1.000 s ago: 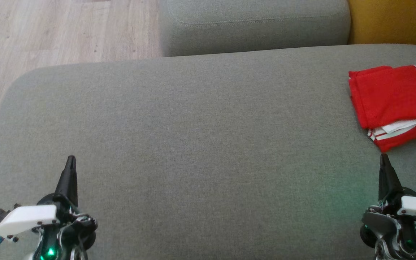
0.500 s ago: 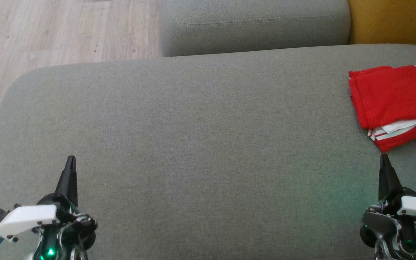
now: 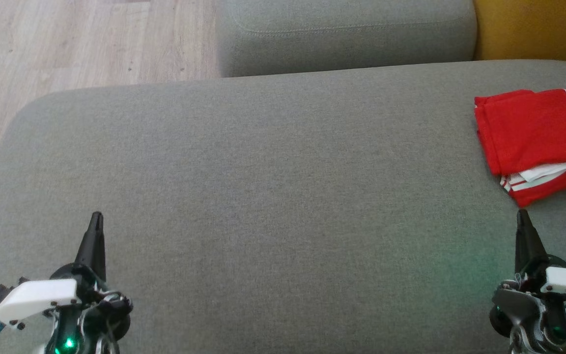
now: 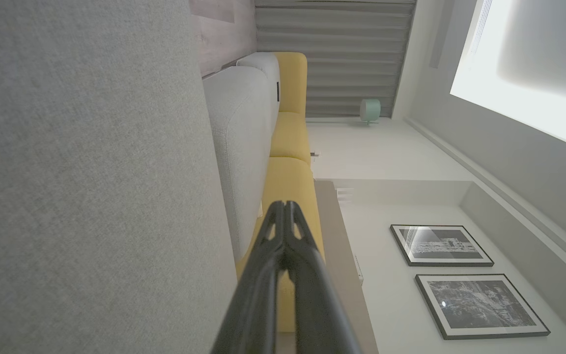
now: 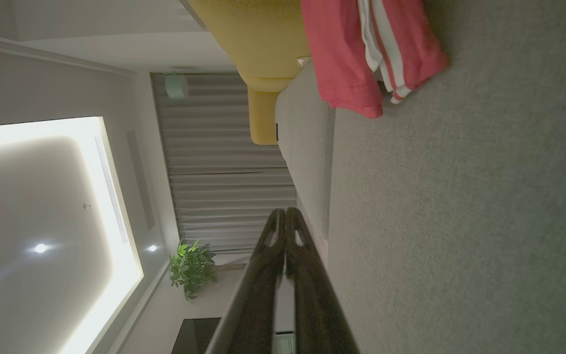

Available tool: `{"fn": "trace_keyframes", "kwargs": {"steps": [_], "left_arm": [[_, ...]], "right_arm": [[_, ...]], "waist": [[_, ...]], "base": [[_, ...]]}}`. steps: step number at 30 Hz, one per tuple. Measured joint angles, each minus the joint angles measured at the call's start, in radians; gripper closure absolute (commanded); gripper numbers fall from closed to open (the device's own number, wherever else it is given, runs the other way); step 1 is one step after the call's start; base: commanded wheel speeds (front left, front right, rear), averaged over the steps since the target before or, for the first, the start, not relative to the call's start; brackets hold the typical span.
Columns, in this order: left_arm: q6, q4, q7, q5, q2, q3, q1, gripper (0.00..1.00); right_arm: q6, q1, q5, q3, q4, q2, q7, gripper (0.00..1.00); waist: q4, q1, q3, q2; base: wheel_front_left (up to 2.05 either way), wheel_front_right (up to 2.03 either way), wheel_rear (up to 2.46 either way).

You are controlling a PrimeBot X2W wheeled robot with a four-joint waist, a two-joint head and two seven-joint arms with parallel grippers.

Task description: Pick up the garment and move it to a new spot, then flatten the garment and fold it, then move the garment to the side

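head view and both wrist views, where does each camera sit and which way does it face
Head view: on the head, looking down at the grey cushion; left tool and right tool at the bottom corners.
Left wrist view: on that wrist, along the shut left tool toward yellow cushions.
Right wrist view: on that wrist, along the shut right tool toward the red garment.
Shared: head and right wrist views both show the red garment.

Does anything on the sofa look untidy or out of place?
Slightly: the folded red garment, at the right of the grey cushion, has a white striped layer poking out, so the fold is uneven.
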Motion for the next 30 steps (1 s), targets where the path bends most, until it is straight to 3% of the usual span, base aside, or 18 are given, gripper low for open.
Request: {"fn": "trace_keyframes", "kwargs": {"steps": [30], "left_arm": [[0.0,0.0,0.001,0.0,-0.002,0.001,0.0,1.0]], "right_arm": [[0.0,0.0,0.0,0.0,0.0,0.0,0.0,1.0]], "waist": [[0.0,0.0,0.0,0.0]], "base": [[0.0,0.0,0.0]]}}
